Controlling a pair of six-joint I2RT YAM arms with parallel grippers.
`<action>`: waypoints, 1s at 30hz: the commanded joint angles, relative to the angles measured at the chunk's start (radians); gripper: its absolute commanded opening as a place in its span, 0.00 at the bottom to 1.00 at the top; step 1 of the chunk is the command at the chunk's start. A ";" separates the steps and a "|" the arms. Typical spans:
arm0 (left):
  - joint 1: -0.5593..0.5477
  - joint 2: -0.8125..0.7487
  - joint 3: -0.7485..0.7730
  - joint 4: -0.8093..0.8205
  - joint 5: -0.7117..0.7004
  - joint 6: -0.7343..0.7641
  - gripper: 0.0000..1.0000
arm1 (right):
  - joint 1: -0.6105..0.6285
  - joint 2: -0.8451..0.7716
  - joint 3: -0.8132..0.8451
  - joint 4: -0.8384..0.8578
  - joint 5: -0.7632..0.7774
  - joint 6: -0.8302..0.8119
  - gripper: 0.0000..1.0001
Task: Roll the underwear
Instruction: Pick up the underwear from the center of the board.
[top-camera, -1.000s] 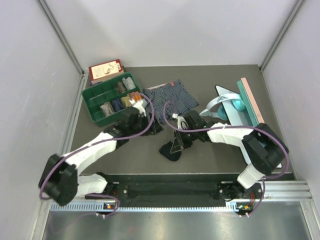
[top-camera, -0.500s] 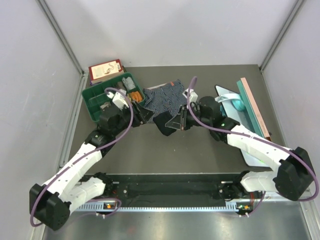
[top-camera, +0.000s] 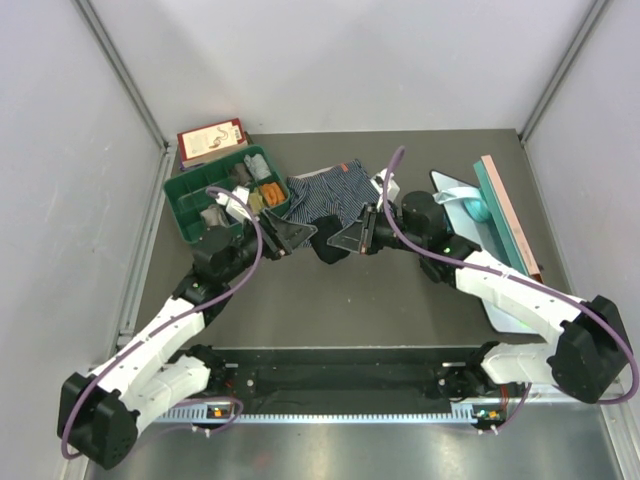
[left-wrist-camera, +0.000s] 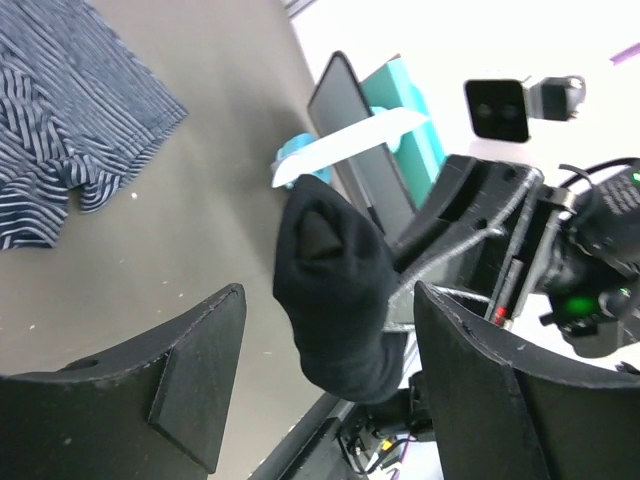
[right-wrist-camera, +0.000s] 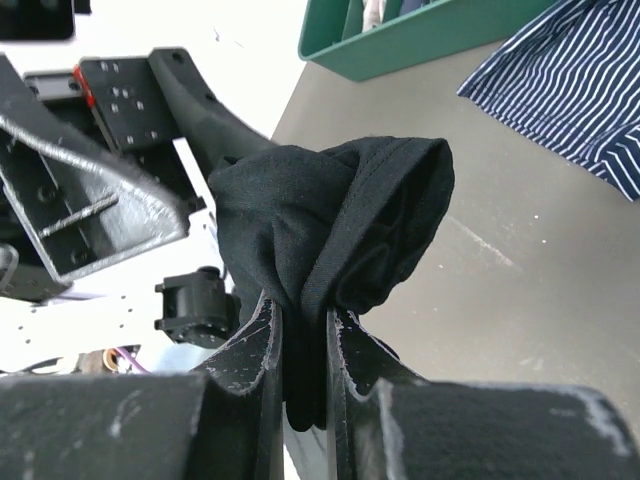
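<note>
Clamping the bunched black briefs (right-wrist-camera: 330, 210) above the table (top-camera: 400, 310), the right tool (right-wrist-camera: 300, 335) holds a rough bundle, seemingly not yet a tidy roll. The left tool (top-camera: 292, 236) gapes just beside it. Beyond both, striped briefs (top-camera: 325, 195) lie flat, unrolled.

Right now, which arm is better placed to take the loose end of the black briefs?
Left. The left gripper is open and faces the black briefs, which sit mid-frame in the left wrist view. The right gripper is shut on them, holding them off the table.
</note>
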 joint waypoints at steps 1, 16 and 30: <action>0.002 -0.034 -0.029 0.141 0.047 -0.044 0.73 | 0.006 -0.015 -0.011 0.086 0.014 0.031 0.00; 0.001 0.066 -0.039 0.221 0.156 -0.089 0.63 | 0.017 -0.020 -0.014 0.120 0.006 0.049 0.00; -0.010 0.129 -0.047 0.286 0.179 -0.104 0.46 | 0.023 -0.007 -0.014 0.141 -0.015 0.054 0.00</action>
